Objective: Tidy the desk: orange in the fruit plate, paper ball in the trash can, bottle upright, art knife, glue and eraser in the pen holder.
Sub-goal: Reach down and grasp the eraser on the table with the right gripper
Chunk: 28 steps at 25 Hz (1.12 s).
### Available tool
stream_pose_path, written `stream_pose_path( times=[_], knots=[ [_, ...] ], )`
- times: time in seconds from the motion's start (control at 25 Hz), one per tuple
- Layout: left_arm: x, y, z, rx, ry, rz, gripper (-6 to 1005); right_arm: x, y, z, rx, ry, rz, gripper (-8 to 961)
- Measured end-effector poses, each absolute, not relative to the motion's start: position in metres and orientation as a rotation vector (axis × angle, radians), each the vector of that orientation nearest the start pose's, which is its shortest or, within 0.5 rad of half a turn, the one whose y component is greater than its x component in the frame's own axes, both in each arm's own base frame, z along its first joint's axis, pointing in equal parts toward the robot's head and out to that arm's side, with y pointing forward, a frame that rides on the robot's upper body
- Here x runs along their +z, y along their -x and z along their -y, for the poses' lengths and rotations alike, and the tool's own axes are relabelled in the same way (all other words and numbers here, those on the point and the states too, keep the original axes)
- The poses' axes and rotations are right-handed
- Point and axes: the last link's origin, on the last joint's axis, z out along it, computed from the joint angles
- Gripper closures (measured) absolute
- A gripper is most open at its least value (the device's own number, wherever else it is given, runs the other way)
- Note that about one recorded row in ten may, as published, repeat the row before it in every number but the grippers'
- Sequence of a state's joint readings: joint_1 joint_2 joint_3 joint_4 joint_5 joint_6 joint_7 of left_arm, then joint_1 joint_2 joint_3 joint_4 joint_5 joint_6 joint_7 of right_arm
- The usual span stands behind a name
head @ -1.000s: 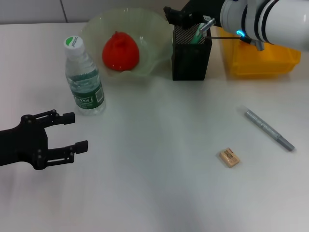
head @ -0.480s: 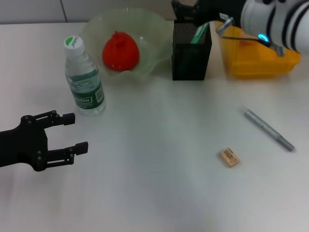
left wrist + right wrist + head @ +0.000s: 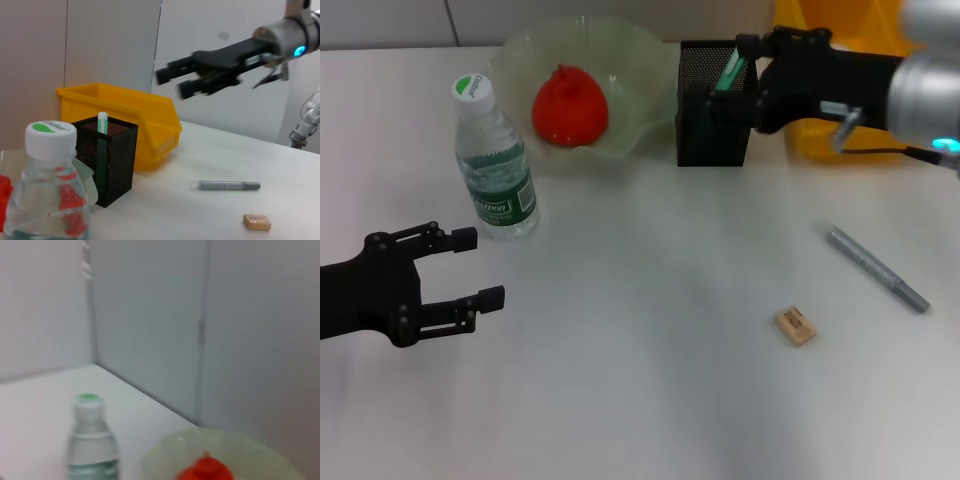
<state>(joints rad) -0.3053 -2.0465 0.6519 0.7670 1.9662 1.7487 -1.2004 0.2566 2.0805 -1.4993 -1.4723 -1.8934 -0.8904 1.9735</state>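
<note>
My right gripper (image 3: 732, 78) is open and empty, hovering over the right side of the black mesh pen holder (image 3: 705, 125); it also shows in the left wrist view (image 3: 170, 83). A green glue stick (image 3: 731, 70) stands in the holder. The grey art knife (image 3: 876, 268) and the tan eraser (image 3: 794, 326) lie on the table at the right. The bottle (image 3: 495, 160) stands upright. The red-orange fruit (image 3: 570, 105) lies in the pale green plate (image 3: 630, 50). My left gripper (image 3: 488, 267) is open and idle at the front left. A bit of the white paper ball shows in the yellow bin.
A yellow bin (image 3: 825, 145) stands behind my right arm, right of the pen holder. The white table's (image 3: 640, 380) far edge meets a grey wall.
My right gripper has moved toward the right and nearer, still over the right side of the pen holder, leaving the glue stick in the holder. The left arm has barely moved.
</note>
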Motion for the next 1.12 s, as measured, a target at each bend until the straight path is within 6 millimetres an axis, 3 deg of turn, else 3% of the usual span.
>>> stream_pose_path(
  times=[0.16,0.28,0.48,0.72,1.12],
  knots=[
    [0.038,0.31,-0.265,-0.704,2.694,0.491,199,0.047,-0.176,-0.334,0.614,2.615,-0.369,190],
    [0.039,0.31,-0.265,-0.71,2.684,0.517,199,0.057,-0.186,-0.326,0.649,2.664,-0.361,190],
    [0.039,0.311,-0.265,-0.713,2.683,0.532,199,0.078,-0.224,-0.309,0.647,2.736,-0.384,188],
    [0.039,0.308,-0.267,-0.729,2.681,0.542,199,0.075,-0.239,-0.298,0.592,2.827,-0.34,255],
    [0.036,0.304,-0.269,-0.743,2.679,0.539,199,0.064,-0.241,-0.297,0.472,2.912,-0.313,431]
  ],
)
